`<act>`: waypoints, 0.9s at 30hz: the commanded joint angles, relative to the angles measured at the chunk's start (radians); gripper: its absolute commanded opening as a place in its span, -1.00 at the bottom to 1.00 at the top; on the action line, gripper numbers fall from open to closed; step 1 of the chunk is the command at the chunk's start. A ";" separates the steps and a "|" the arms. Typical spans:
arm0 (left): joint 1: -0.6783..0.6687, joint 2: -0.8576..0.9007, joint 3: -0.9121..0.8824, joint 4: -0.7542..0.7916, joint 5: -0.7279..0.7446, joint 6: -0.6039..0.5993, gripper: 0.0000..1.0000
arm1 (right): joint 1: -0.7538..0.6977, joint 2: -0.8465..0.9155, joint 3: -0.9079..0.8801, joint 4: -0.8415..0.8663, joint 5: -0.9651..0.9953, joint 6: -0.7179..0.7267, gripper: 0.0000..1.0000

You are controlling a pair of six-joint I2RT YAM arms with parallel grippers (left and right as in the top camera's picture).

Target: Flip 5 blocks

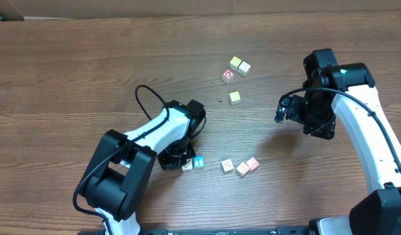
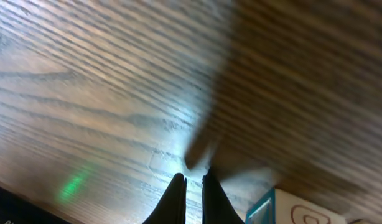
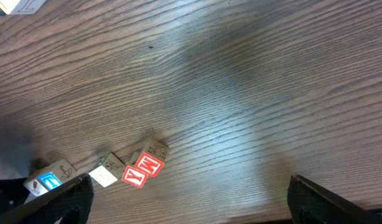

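Down at the near side of the table (image 1: 70, 59), eyes on the left gripper (image 2: 192, 182): pinched right shut, nothing caught in it, tips low over the wood and just beside the white block, with the teal-faced block snug on that block's other side. Over to the right gripper (image 3: 190, 186): spread as wide as can be, carrying nothing, hovering well apart from every cube. Counting on along the same row of blocks: a pale block (image 1: 227, 166) a short gap off, then two pink-printed blocks (image 1: 243, 169) touching each other. Leaving alone the yellow and cream cubes (image 1: 239, 65) further back. Judging by looks: tiny, light, stiff wooden things, smooth-faced, likely to skid or tumble at a nudge, hardly breakable. Best taken across two opposite flat sides, low and square, never on a corner, and only with the left fingers (image 2: 175, 202) parted first. Worth flagging as a risk: bumping the white neighbour while closing on the teal one. Hard to say from here which faces count as flipped.
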 commanded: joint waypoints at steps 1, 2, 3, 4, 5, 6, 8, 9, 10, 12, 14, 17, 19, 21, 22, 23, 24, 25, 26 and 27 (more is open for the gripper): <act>0.010 -0.002 -0.002 0.024 0.018 0.031 -0.92 | 0.001 -0.023 0.024 0.002 -0.006 -0.003 1.00; 0.007 -0.002 -0.002 0.024 0.024 0.034 -0.91 | 0.001 -0.023 0.024 0.002 -0.006 -0.003 1.00; 0.000 -0.002 -0.002 0.024 0.025 0.034 -0.91 | 0.001 -0.023 0.024 0.001 -0.006 -0.003 1.00; -0.006 -0.002 -0.002 0.024 0.029 0.034 -0.91 | 0.001 -0.023 0.024 0.001 -0.006 -0.003 1.00; -0.014 -0.002 -0.002 0.025 0.029 0.034 -0.91 | 0.001 -0.023 0.024 0.001 -0.006 -0.003 1.00; -0.022 -0.002 -0.002 0.025 0.035 0.034 -0.91 | 0.001 -0.023 0.024 0.001 -0.006 -0.003 1.00; -0.036 -0.002 -0.002 0.028 0.037 0.033 -0.91 | 0.001 -0.023 0.024 0.001 -0.006 -0.003 1.00; -0.043 -0.002 -0.002 0.033 0.037 0.033 -0.92 | 0.001 -0.023 0.024 0.000 -0.006 -0.003 1.00; -0.048 -0.002 -0.002 0.039 0.039 0.033 -0.91 | 0.001 -0.023 0.024 -0.001 -0.006 -0.003 1.00; -0.053 -0.002 -0.002 0.055 0.043 0.032 -0.91 | 0.001 -0.023 0.024 -0.002 -0.006 -0.003 1.00; -0.053 -0.002 -0.002 0.071 0.047 0.032 -0.91 | 0.001 -0.023 0.024 -0.003 -0.006 -0.003 1.00; -0.053 -0.002 -0.002 0.081 0.047 0.033 -0.91 | 0.001 -0.023 0.024 -0.006 -0.006 -0.003 1.00; -0.053 -0.002 -0.002 0.092 0.047 0.038 -0.91 | 0.001 -0.023 0.024 -0.006 -0.006 -0.003 1.00; -0.055 -0.002 -0.002 0.107 0.047 0.053 -0.91 | 0.001 -0.023 0.024 -0.006 -0.006 -0.003 1.00; -0.056 -0.002 -0.002 0.115 0.048 0.057 -0.92 | 0.001 -0.023 0.024 -0.006 -0.006 -0.003 1.00; -0.056 -0.002 -0.002 0.121 0.051 0.064 -0.91 | 0.001 -0.023 0.024 -0.006 -0.006 -0.003 1.00; -0.056 -0.002 -0.002 0.126 0.057 0.069 -0.92 | 0.001 -0.023 0.024 -0.006 -0.006 -0.003 1.00; -0.056 -0.002 -0.002 0.130 0.066 0.074 -0.92 | 0.001 -0.023 0.024 -0.006 -0.006 -0.003 1.00; -0.056 -0.002 -0.002 0.132 0.070 0.079 -0.92 | 0.001 -0.023 0.024 -0.007 -0.006 -0.003 1.00; -0.056 -0.002 -0.002 0.136 0.074 0.083 -0.91 | 0.001 -0.023 0.024 -0.008 -0.006 -0.003 1.00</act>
